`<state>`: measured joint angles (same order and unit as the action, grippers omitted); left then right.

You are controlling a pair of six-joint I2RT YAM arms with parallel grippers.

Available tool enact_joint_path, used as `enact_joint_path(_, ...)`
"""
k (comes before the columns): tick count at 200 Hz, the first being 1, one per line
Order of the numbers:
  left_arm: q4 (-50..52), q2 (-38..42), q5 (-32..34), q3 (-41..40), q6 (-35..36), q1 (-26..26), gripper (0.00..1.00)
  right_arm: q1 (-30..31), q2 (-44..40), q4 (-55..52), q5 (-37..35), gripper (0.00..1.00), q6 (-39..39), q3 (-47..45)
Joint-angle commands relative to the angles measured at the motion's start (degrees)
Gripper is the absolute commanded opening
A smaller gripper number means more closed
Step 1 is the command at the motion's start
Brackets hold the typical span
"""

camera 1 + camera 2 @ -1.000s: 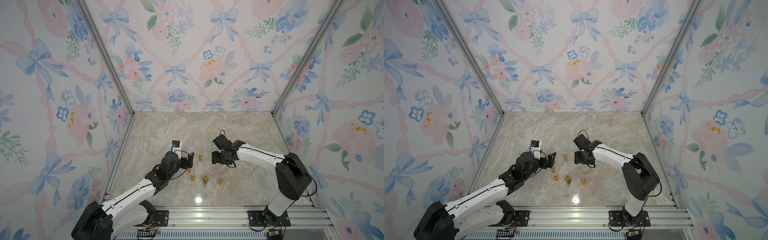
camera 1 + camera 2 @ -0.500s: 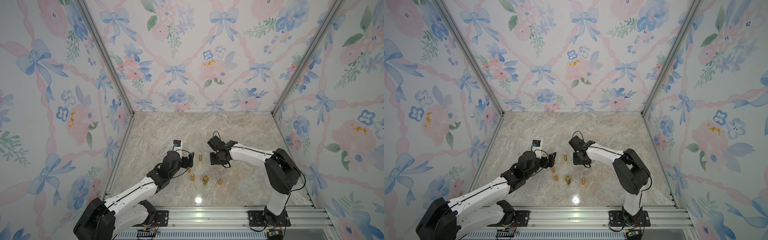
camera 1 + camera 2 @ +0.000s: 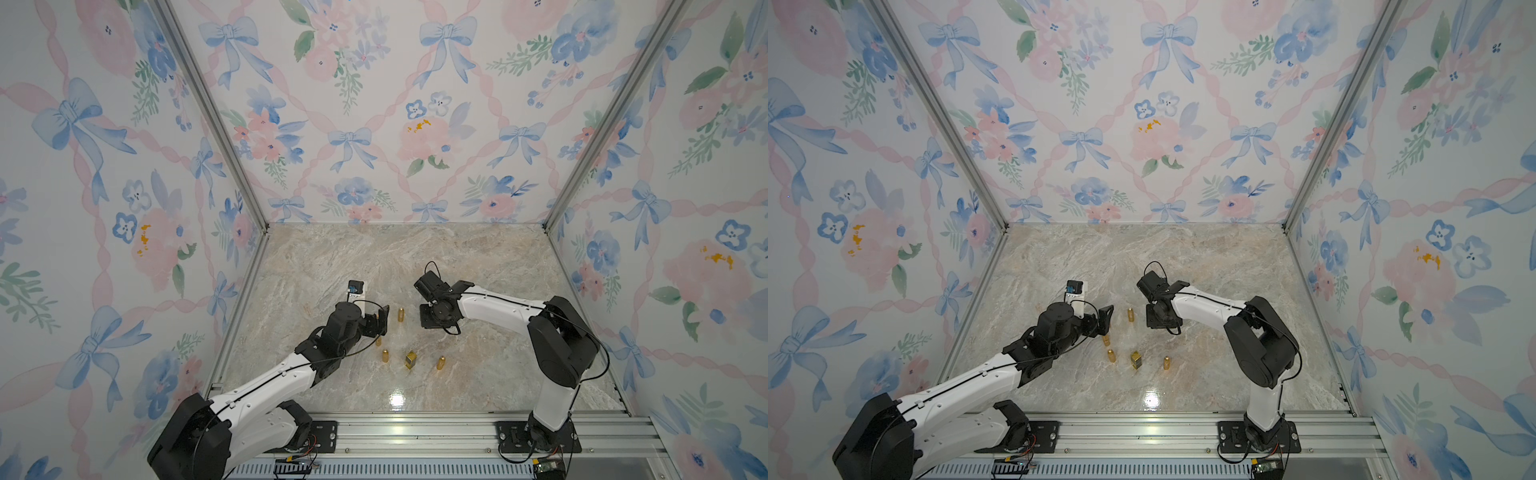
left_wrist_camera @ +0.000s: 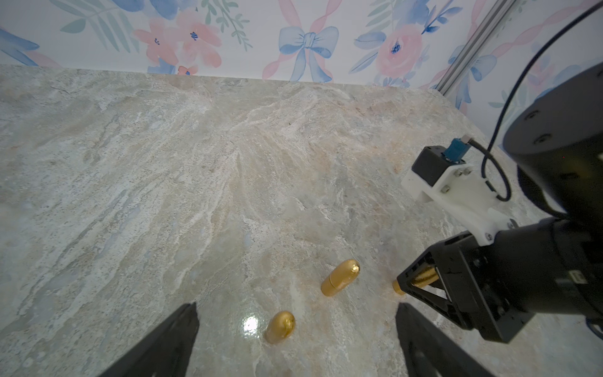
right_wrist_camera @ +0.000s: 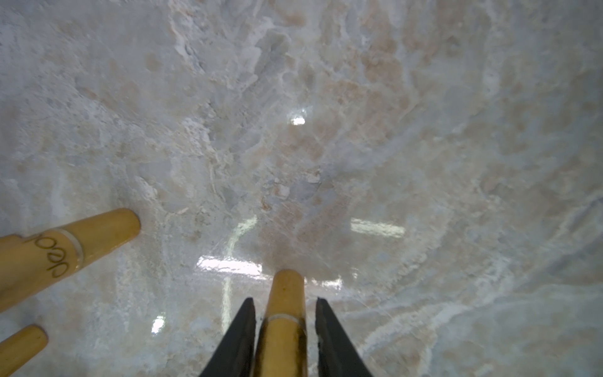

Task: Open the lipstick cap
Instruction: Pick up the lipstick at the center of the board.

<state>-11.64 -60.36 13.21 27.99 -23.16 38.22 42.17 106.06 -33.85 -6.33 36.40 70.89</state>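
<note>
Lipstick (image 5: 285, 293) between right jaws, hidden overhead.

- Tabletop (image 3: 332, 270): polished marble-look stone, glossy, with bright light reflections.
- Lipstick tubes (image 5: 284, 313): smooth gold casing with a soft metallic sheen.
- Arm links (image 3: 266, 386): smooth white plastic; joints (image 3: 561, 353) matt black.
- Base rail (image 3: 415, 432): brushed, ribbed metal.
- Walls (image 3: 374, 124): matt floral print.

Top views overhead; wrist views low, probably near table (image 4: 163, 163).

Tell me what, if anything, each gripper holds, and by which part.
Left gripper: nothing, open. Right gripper flanks the standing lipstick above its seam; a slim gap shows: hold cannot be told.
</note>
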Motion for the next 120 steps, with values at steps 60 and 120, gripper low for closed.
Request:
enact_joint_path(60, 0.74, -0.94, 0.76, 2.05, 0.65, 0.28, 0.98, 0.65, 0.65, -2.73, -1.76, 0.22, -2.34, 2.04)
enact_joint_path(120, 0.32, -0.67, -0.05, 4.21, 5.80, 0.57, 0.98, -0.57, -6.56, -7.88, 1.22, 0.21, -5.47, 2.94)
